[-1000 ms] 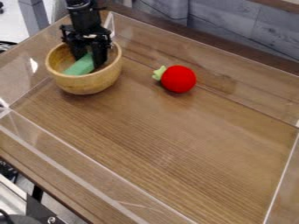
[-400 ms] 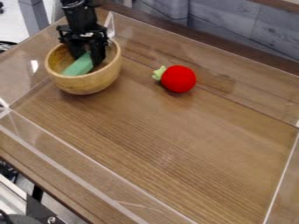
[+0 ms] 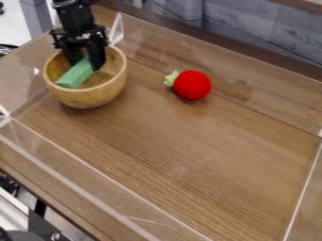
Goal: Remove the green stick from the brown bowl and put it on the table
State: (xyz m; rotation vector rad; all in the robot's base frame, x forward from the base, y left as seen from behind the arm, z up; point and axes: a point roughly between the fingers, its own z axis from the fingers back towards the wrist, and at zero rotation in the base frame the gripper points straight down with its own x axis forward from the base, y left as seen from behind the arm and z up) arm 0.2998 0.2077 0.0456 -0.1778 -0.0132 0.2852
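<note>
- Wooden brown bowl sits in the upper left of the frame, on the table, close to the clear plastic wall on that side.
- Green stick is inside the bowl, leaning at an angle, its upper end up between the fingers of the gripper and its lower end down near the bowl's left inner wall.
- Gripper comes straight down from the top of the frame, black fingers partly closed and pinched on the upper end of the green stick, so it looks like the grab is made and the stick is partway lifted, not clear of the rim yet.
- Red fruit toy is well apart to the right, out of the way.
- What could go wrong: the stick is held by one end only, so it could swing or slip out if the arm moves fast.
- Its lower end could also catch on the rim on the way out and drag or tip the bowl.
- Bowl is near the plastic wall, so a sideways shove could push it against that.
- Probably safest to go higher before moving right toward the bare wood in the middle.
</note>
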